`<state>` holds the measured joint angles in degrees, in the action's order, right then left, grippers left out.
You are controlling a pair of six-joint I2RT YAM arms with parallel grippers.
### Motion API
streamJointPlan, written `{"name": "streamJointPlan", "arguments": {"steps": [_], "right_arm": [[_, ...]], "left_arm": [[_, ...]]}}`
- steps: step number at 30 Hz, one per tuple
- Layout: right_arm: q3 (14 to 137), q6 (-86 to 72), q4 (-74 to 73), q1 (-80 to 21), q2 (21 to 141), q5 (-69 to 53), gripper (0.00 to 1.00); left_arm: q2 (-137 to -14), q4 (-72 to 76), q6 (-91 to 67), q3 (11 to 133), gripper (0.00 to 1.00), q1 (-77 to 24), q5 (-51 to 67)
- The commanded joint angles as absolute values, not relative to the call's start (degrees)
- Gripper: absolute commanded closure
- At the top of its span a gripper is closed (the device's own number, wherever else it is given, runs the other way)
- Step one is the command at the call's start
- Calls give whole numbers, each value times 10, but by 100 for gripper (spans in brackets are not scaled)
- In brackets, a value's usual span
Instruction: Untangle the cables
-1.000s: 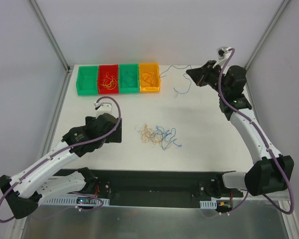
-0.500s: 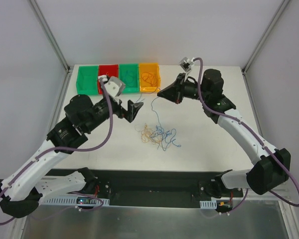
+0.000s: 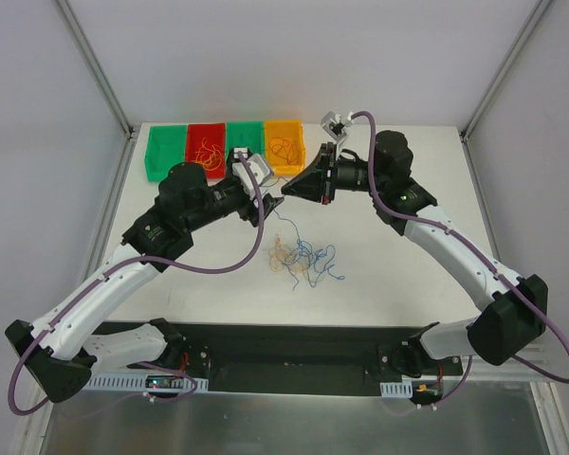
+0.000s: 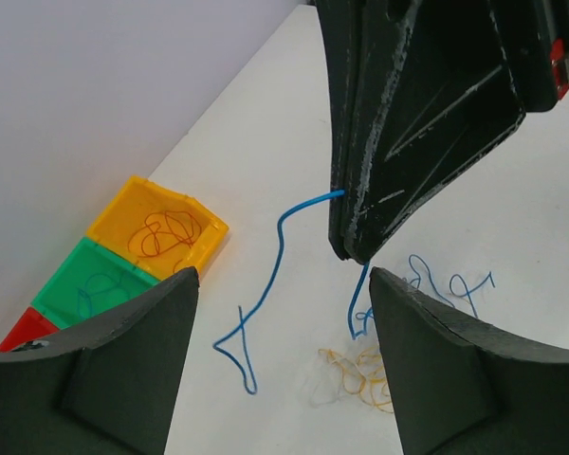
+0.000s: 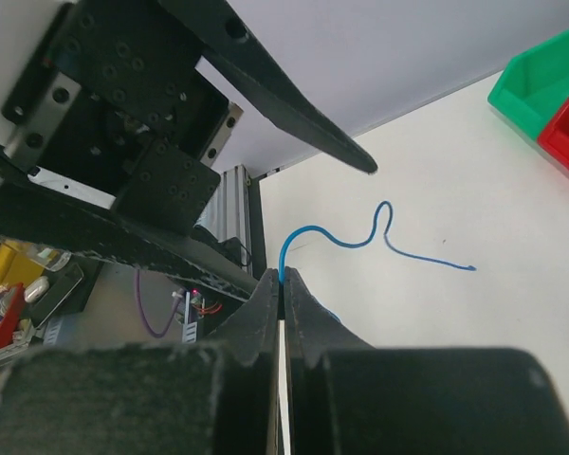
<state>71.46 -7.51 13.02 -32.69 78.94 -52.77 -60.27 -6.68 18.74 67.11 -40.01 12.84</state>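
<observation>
My right gripper [image 3: 286, 189] [image 5: 282, 277] is shut on a blue cable [image 5: 360, 237] [image 4: 270, 275] and holds it above the table. One end of that cable curls free to the side. Its other part [image 3: 292, 223] hangs down free, clear of the tangled pile of cables [image 3: 302, 254] [image 4: 365, 374], a mix of orange, yellow, blue and white. My left gripper [image 3: 266, 201] [image 4: 283, 280] is open, its fingers [image 4: 104, 370] on either side of the right gripper's tip with a gap all round, and it grips nothing.
A row of bins stands at the back left: a green bin [image 3: 166, 152], a red bin [image 3: 206, 149], a second green bin [image 3: 245, 142] and an orange bin [image 3: 284, 147] [image 4: 156, 232], some with sorted cables inside. The two grippers are close together above the table's middle.
My right gripper has carried the blue cable from the back right toward the middle. My left arm has swung up and right to meet it, and its jaws have narrowed a little.
</observation>
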Motion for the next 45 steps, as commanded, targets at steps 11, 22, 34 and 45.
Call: {"name": "streamJointPlan", "arguments": {"steps": [11, 22, 34, 45], "right_arm": [[757, -76, 152, -350, 786, -532, 100], [773, -61, 120, -365, 788, -498, 99], [771, -5, 34, -336, 773, -431, 20], [722, -63, 49, -227, 775, -341, 20]], "left_arm": [[-594, -2, 224, 624, 21, -396, 137], [-591, -2, 218, 619, 100, -397, 133], [-548, -10, 21, 583, 100, -353, 57], [-648, -34, -7, 741, 100, -204, -11]]}}
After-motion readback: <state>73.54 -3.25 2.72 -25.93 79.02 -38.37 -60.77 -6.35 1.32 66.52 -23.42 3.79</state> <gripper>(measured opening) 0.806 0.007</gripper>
